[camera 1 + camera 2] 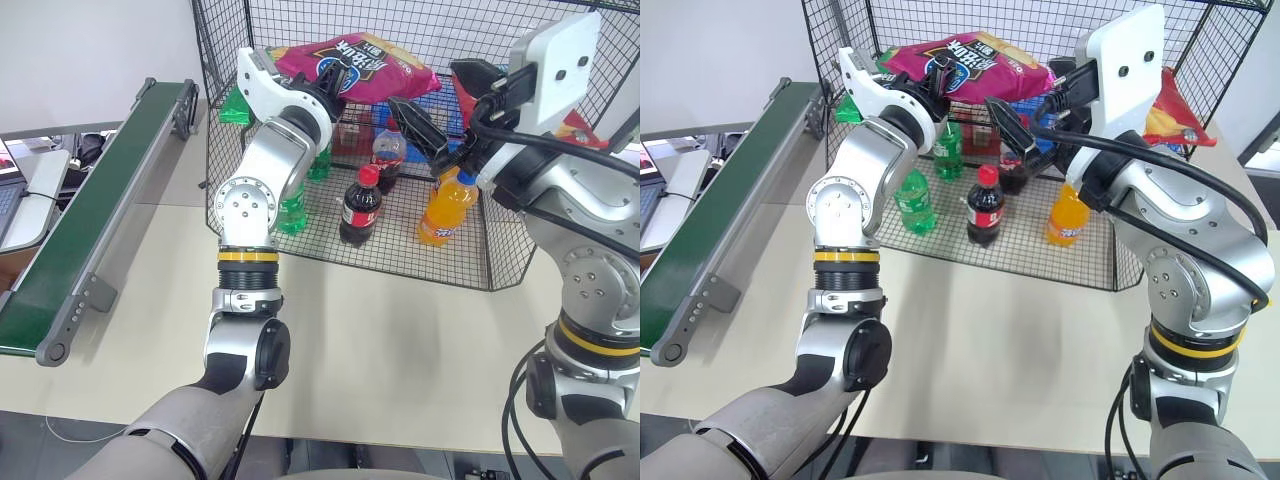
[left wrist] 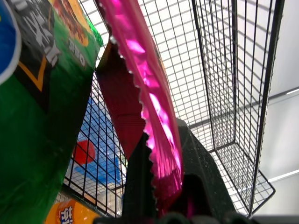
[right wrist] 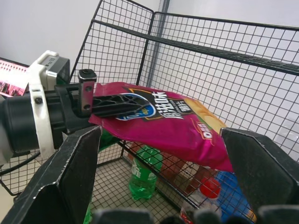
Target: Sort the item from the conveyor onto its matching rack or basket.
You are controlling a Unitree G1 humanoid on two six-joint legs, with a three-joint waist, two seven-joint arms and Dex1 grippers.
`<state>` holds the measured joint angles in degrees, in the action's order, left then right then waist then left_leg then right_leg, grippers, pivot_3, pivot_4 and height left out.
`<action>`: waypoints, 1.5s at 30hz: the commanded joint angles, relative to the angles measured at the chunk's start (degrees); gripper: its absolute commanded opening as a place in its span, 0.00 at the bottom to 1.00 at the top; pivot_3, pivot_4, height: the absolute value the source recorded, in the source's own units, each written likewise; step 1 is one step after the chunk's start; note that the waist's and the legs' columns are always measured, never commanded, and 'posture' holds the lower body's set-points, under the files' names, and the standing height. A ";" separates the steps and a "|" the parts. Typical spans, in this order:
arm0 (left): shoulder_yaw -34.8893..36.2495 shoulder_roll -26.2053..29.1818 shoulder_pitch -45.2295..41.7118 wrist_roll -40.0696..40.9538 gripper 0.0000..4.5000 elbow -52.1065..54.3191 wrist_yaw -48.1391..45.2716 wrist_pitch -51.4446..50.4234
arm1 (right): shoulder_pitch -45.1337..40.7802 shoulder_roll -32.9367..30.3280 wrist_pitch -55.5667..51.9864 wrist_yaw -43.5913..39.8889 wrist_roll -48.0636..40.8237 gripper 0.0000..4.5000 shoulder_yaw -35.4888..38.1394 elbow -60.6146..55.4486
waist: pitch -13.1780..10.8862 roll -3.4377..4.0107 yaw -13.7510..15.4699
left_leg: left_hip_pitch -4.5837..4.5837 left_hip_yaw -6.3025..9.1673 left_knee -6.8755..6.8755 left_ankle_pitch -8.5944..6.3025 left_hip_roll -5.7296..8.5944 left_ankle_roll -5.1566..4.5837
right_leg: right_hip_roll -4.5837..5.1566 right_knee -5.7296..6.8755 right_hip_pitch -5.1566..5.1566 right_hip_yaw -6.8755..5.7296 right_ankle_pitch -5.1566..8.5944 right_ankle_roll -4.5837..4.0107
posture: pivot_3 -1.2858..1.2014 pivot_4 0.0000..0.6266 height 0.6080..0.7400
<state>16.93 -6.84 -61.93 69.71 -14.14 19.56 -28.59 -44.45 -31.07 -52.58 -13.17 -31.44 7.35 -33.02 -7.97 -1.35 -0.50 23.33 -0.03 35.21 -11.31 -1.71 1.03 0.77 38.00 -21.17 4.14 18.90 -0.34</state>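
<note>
Chip bag (image 1: 365,62) pinched by raised left hand (image 1: 325,88) over rack (image 1: 470,262).

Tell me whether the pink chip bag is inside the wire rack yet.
Not yet: the pink chip bag is held up above the wire rack upper tier, left end effector gripping its edge.

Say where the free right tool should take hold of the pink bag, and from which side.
Grip the pink bag's far flat end, opposite the left tool, coming level from the rack's open front. That end hangs free and thin; the right tool is open.
</note>
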 commanded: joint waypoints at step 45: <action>-3.67 62.78 22.61 -16.28 1.00 31.68 -57.14 -14.88 | -7.60 -3.85 34.80 -25.78 21.68 0.94 -17.16 18.64 | -0.07 0.15 -0.49 | -0.09 0.00 -0.28 0.12 -0.29 0.20 | -0.31 0.05 -0.17 0.02 0.00 -0.01 | 0.52 0.24 1.00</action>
<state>10.61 54.87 -39.57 55.22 17.70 -36.49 -45.10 -50.80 -35.11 -22.15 -38.68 -12.16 -9.81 -14.91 -8.04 -1.20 -1.00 23.22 -0.03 34.94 -11.21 -1.99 1.18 0.48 38.05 -21.34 4.18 18.90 -0.36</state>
